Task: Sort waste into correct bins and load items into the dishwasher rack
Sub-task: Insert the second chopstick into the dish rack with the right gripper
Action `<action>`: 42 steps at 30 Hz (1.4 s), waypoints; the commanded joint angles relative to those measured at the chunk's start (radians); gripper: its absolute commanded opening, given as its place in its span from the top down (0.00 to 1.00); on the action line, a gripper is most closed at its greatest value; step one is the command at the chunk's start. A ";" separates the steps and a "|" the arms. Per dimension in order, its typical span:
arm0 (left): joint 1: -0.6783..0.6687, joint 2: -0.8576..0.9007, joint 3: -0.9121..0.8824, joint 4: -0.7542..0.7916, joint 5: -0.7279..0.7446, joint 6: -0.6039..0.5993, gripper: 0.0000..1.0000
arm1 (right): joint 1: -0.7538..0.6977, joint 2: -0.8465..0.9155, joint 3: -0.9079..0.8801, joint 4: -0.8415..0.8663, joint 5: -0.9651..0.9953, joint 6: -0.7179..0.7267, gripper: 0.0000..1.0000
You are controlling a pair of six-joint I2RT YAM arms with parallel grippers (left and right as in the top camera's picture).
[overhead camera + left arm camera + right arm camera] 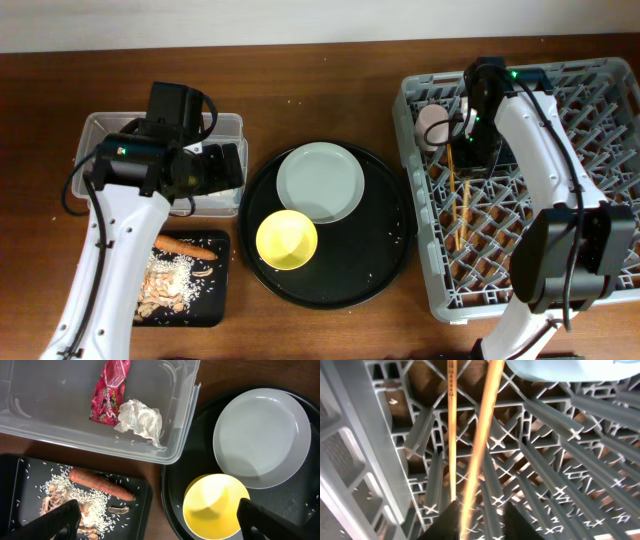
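The red wrapper [110, 390] and white tissue [140, 420] lie in the clear tub [100, 130]. The carrot stick [100, 484] and beige scraps [65, 502] lie in the small black tray [215, 300]. The grey plate [320, 182] and yellow bowl [287, 240] sit on the round black tray [380, 250]. My left gripper [167, 525] is open and empty. The pink cup [432, 127] and two chopsticks [458, 205] are in the rack [600, 150]. My right gripper [482, 520] is slightly open inside the rack, with one chopstick [485, 435] between its fingers. A pale blue cup edge [560, 370] shows above.
The round black tray lies between the tub and the rack on the brown wooden table [330, 70]. Rice grains are scattered on both black trays. The rack's pegs [560, 460] stand close around my right gripper.
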 commanded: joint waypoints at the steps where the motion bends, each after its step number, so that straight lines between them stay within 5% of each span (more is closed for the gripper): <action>1: 0.005 -0.010 -0.001 -0.001 -0.007 -0.006 0.01 | 0.000 0.001 -0.004 -0.001 0.010 -0.005 0.58; 10: 0.005 -0.010 -0.001 -0.001 -0.008 -0.006 0.01 | -0.003 0.001 -0.004 0.110 0.011 -0.005 0.55; 13: 0.005 -0.010 -0.001 -0.001 -0.007 -0.006 0.01 | -0.003 0.002 -0.004 0.212 0.010 -0.005 0.69; 24: 0.005 -0.010 -0.001 -0.001 -0.007 -0.006 0.01 | -0.003 0.080 -0.004 0.243 0.036 0.004 0.71; 31: 0.005 -0.010 -0.001 -0.001 -0.007 -0.006 0.01 | -0.003 0.080 -0.004 0.236 0.037 0.003 0.89; 42: 0.005 -0.010 -0.001 -0.001 -0.007 -0.006 0.01 | -0.002 0.079 -0.003 0.193 -0.116 0.029 0.95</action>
